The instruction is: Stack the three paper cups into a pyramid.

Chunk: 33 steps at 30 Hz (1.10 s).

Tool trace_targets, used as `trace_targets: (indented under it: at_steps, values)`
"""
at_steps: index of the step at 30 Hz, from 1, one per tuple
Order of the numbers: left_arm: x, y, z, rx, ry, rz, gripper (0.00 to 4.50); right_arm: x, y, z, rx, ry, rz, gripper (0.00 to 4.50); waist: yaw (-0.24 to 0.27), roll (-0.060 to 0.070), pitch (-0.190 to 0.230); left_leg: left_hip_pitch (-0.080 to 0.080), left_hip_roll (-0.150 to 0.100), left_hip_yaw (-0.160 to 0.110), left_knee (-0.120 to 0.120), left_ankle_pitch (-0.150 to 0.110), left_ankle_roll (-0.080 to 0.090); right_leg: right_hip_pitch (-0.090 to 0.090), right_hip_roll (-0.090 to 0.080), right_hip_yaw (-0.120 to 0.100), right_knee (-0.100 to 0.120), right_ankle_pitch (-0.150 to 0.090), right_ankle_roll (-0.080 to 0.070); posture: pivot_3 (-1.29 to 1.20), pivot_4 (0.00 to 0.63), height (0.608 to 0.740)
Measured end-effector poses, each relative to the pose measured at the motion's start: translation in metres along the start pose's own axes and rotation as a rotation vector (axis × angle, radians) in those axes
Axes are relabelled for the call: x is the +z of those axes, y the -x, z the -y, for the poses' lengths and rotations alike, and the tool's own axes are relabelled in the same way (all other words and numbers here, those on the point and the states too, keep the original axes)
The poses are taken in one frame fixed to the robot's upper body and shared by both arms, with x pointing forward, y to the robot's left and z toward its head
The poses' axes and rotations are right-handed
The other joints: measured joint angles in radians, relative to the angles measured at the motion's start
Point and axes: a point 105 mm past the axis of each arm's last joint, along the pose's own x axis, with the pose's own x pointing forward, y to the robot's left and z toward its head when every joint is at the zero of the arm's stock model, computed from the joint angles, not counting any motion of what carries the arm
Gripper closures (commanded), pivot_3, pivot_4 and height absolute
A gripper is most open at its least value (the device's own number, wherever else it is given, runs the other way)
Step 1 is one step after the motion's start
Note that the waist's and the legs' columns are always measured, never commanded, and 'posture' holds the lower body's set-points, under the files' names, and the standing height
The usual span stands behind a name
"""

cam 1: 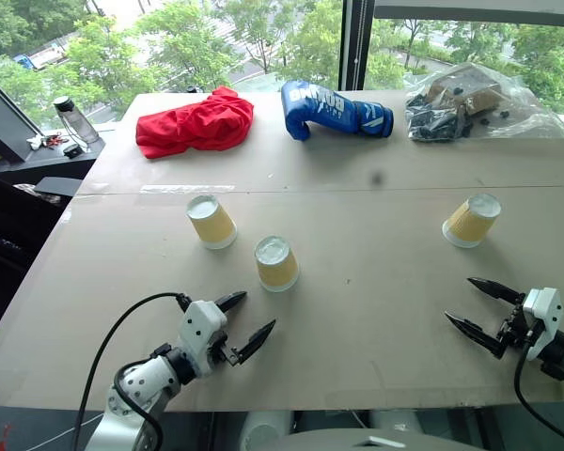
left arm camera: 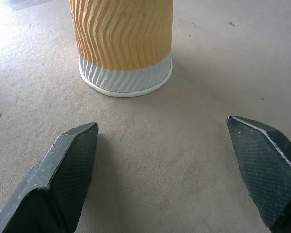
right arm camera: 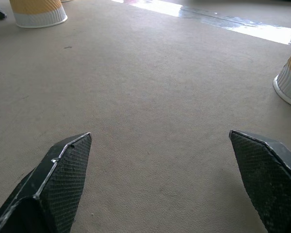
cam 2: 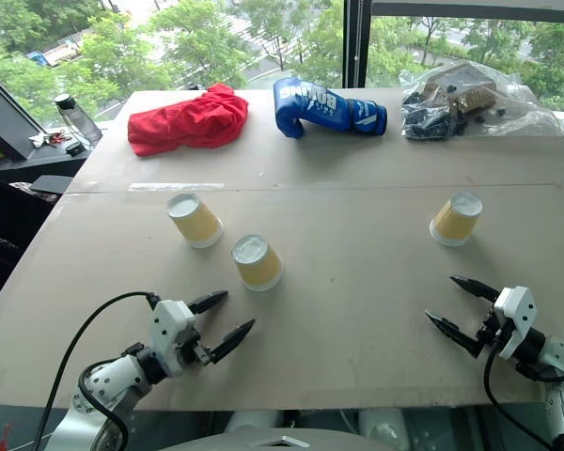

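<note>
Left eye view: three cups (cam 1: 276, 262) upside down, apart on desk (cam 1: 357, 282); left gripper (cam 1: 245, 324) and right gripper (cam 1: 479, 308) jaws apart, empty.

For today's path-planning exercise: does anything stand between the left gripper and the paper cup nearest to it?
Nothing visible does. The left gripper is open just short of the nearest cup, with bare table between them. The other two cups stand off to the sides.

— Where do your head cameras look from?
— High, forward and down over my worktop (cam 1: 376, 272); both share it.
— And the wrists?
— Low, skimming along it, very near.
</note>
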Motion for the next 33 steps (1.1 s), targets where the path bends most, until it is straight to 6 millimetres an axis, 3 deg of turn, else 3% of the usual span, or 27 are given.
trace_targets:
  at_steps: [27, 33]
  values:
    - [0.004, 0.012, 0.005, -0.025, 0.079, 0.022, 0.12, 0.001, 0.003, -0.003, 0.031, -0.002, 0.002, 0.00, -0.001, -0.003, 0.003, -0.005, 0.000, 0.000, -0.002, -0.001, 0.002, -0.003, -0.001, -0.002, -0.007, 0.000, 0.000, 0.00, 0.150, 0.740]
    - [0.020, 0.008, 0.005, -0.063, 0.062, 0.093, 0.12, 0.021, 0.001, -0.022, 0.129, -0.011, 0.081, 0.00, 0.000, -0.004, 0.004, -0.008, 0.000, -0.002, -0.001, -0.001, 0.002, -0.003, -0.001, -0.005, -0.007, 0.000, 0.000, 0.00, 0.150, 0.740]
